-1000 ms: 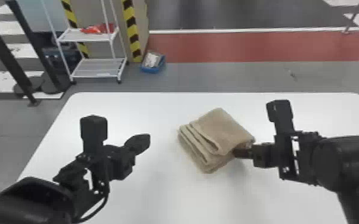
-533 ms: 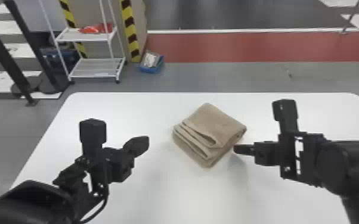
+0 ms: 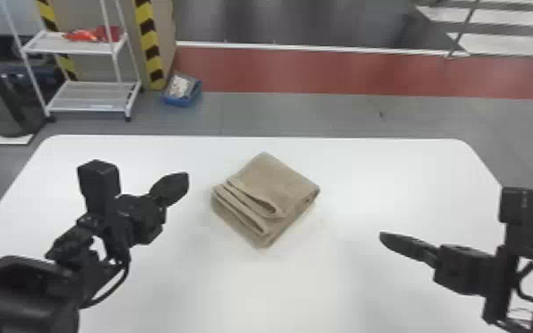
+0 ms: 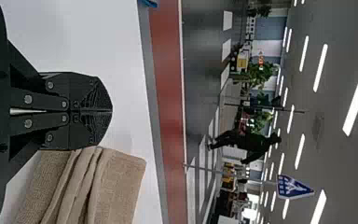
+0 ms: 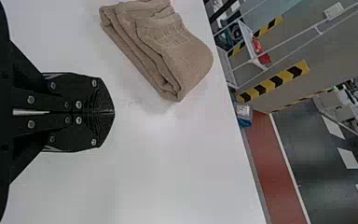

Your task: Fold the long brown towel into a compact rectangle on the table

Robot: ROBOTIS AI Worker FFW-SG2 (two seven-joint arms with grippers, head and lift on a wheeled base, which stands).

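Observation:
The brown towel lies folded into a compact, layered bundle near the middle of the white table, turned so that one corner points at the robot. Left of it is my left gripper, apart from the cloth; in the left wrist view the left gripper has its fingers pressed together with nothing between them, the towel beside them. My right gripper is to the towel's right, a wide gap away. In the right wrist view the right gripper is shut and holds nothing, and the towel shows its folded layers.
Beyond the table's far edge stand a white shelf rack with red items and a blue box on the floor. Each forearm extends over a front side of the table.
The right gripper has drawn back from the towel's right side, out to the right and toward the robot. The towel has shifted slightly left and away from the robot. The left arm has moved a little.

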